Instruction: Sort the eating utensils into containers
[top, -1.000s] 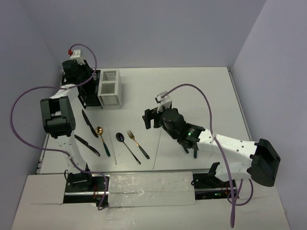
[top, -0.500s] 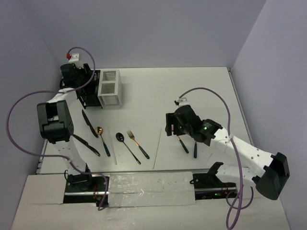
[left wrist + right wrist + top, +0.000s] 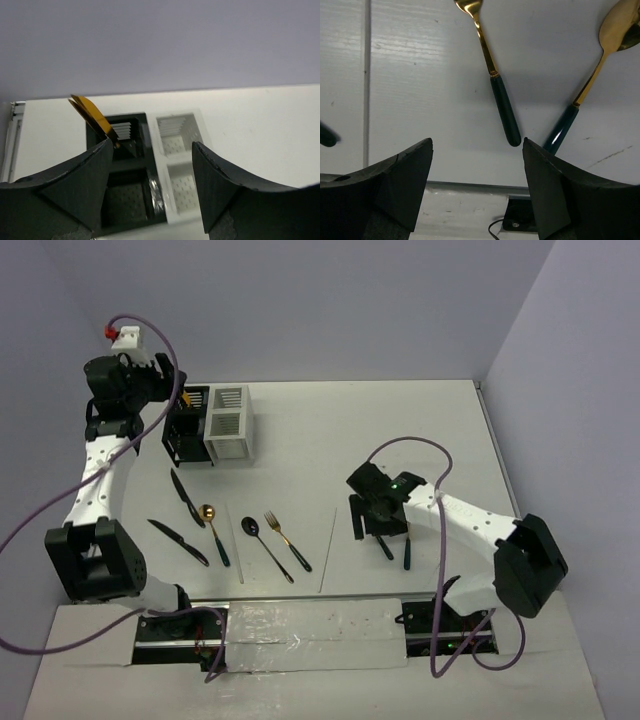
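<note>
The containers, a black caddy [image 3: 185,427] and a white caddy [image 3: 228,423], stand joined at the back left. Gold utensil heads [image 3: 92,117] stick up from the black caddy [image 3: 125,200]; the white caddy [image 3: 180,165] looks empty. My left gripper [image 3: 166,390] [image 3: 151,165] hovers open above and left of them, holding nothing. My right gripper [image 3: 370,523] [image 3: 477,145] is open and empty over a gold fork [image 3: 497,100] and a gold spoon [image 3: 590,90], both with dark green handles. More eating utensils lie front left: two black knives [image 3: 183,497], a gold spoon [image 3: 212,532], a black spoon [image 3: 265,547] and a gold fork [image 3: 288,540].
Two thin white sticks [image 3: 240,552] [image 3: 328,550] lie among the loose utensils. The table's near edge [image 3: 470,186] with a cable below it runs just under my right fingers. Walls close the table in on the left, at the back and on the right.
My left gripper has opened and pulled up and left away from the black caddy, leaving a utensil standing in it. My right arm has swung towards the near edge, over the fork and spoon.
</note>
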Available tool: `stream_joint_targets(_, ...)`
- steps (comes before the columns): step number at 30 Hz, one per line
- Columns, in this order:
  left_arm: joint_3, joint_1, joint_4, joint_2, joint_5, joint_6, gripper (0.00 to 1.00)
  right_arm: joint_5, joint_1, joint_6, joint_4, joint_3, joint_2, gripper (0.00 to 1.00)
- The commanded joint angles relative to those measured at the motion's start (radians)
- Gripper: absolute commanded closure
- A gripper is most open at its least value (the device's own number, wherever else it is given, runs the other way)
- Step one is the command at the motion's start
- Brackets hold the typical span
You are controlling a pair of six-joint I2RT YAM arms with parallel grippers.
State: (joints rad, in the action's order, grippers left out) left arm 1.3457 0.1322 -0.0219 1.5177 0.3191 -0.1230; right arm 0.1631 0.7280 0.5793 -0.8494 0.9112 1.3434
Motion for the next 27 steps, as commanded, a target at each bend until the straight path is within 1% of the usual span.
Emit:
stream_joint_targets(1,-0.031,0.003,0.250,-0.083,0.141,0.088,0.27,-0.030,-0.030,-0.048,0.018,0.051,0.065,0.21)
stream_joint_targets(2,-0.043,0.003,0.282,-0.123,0.164,0.124,0.27,-0.034,-0.036,-0.058,0.033,0.054,0.106,0.21)
stream_joint_targets(6,-0.109,0.010,0.440,-0.203,0.176,0.233,0.26,-0.120,-0.079,-0.142,0.061,0.072,0.206,0.23)
stream_joint_targets(8,-0.121,0.023,0.474,-0.234,0.170,0.256,0.26,-0.128,-0.101,-0.157,0.064,0.087,0.253,0.24)
stream_joint_targets(13,-0.201,0.056,0.519,-0.298,0.239,0.290,0.26,-0.154,-0.130,-0.214,0.066,0.115,0.350,0.24)
stream_joint_targets(14,-0.226,0.063,0.519,-0.315,0.247,0.290,0.26,-0.157,-0.139,-0.219,0.058,0.115,0.374,0.26)
stream_joint_targets(16,-0.246,0.069,0.520,-0.332,0.261,0.290,0.26,-0.157,-0.141,-0.231,0.062,0.109,0.384,0.39)
stream_joint_targets(18,-0.273,0.078,0.520,-0.361,0.265,0.289,0.26,-0.191,-0.139,-0.236,0.081,0.085,0.376,0.51)
stream_joint_targets(20,-0.286,0.093,0.524,-0.388,0.271,0.298,0.26,-0.195,-0.141,-0.234,0.084,0.069,0.361,0.52)
stream_joint_targets(21,-0.289,0.101,0.527,-0.396,0.273,0.301,0.26,-0.194,-0.139,-0.233,0.081,0.063,0.358,0.47)
stream_joint_targets(22,-0.289,0.109,0.531,-0.404,0.279,0.306,0.26,-0.191,-0.139,-0.233,0.075,0.057,0.355,0.46)
stream_joint_targets(24,-0.284,0.132,0.540,-0.421,0.299,0.309,0.26,-0.175,-0.131,-0.231,0.059,0.052,0.350,0.45)
stream_joint_targets(26,-0.283,0.158,0.551,-0.433,0.330,0.313,0.26,-0.165,-0.127,-0.225,0.058,0.046,0.349,0.50)
stream_joint_targets(27,-0.284,0.167,0.565,-0.436,0.336,0.319,0.26,-0.165,-0.127,-0.228,0.061,0.043,0.349,0.56)
